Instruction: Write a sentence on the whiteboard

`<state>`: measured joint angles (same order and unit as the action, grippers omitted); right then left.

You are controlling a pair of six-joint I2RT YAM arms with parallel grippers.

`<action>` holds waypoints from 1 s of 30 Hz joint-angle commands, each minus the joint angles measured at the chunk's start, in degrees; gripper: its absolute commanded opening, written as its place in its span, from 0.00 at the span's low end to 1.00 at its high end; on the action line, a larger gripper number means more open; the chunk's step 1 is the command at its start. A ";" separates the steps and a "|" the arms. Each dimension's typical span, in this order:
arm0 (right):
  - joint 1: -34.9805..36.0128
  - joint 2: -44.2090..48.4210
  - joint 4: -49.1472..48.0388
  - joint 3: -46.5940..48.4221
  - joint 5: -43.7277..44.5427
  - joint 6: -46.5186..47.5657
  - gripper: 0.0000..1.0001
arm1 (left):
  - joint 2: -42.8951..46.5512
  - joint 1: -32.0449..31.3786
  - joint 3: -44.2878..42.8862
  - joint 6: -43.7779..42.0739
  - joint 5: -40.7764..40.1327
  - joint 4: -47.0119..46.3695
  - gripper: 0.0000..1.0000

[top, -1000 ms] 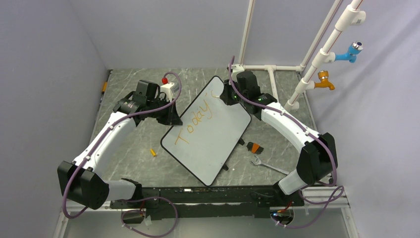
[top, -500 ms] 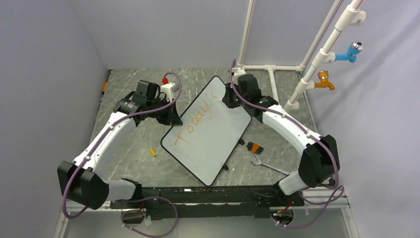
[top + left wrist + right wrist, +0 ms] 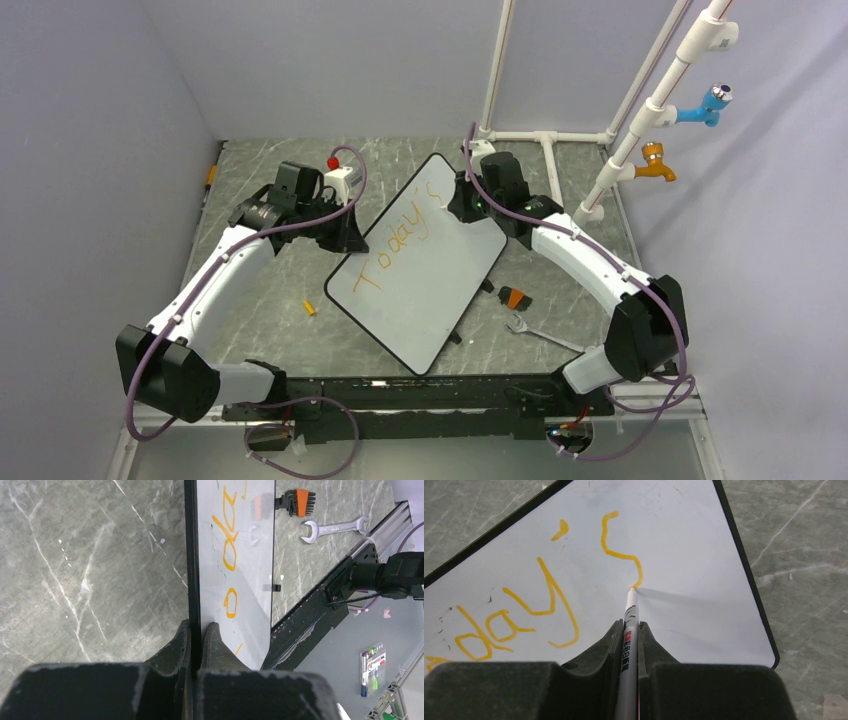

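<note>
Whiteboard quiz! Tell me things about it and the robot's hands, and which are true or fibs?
1. The writing on the whiteboard is orange. True.
2. The right gripper holds a marker, tip on the board. True.
3. The left gripper is open, away from the board. False: it is shut on the board's edge.
4. A wrench lies on the board. False: the wrench lies on the table beside it.

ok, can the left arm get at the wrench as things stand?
Probably not: the left fingers are clamped on the whiteboard rim, and the wrench lies beyond the board, on its far side.
</note>
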<state>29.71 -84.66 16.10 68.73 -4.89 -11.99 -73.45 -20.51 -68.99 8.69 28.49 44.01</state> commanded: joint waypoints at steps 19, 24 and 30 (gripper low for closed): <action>1.79 2.29 5.43 9.54 -6.87 -1.77 0.00 | 1.81 -0.56 -0.40 -6.48 -7.67 -3.18 0.00; 1.84 8.17 5.90 9.23 -5.51 -2.30 0.00 | 1.63 -0.56 -0.41 -6.40 -7.75 -3.14 0.00; 1.84 13.13 6.04 4.82 -4.96 -2.73 0.00 | 1.40 -0.58 -0.44 -6.40 -7.97 -3.09 0.00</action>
<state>31.51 -74.89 22.41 75.48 -10.59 -13.82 -72.84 -20.84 -68.99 8.67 28.49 43.38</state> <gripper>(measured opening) 0.131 0.040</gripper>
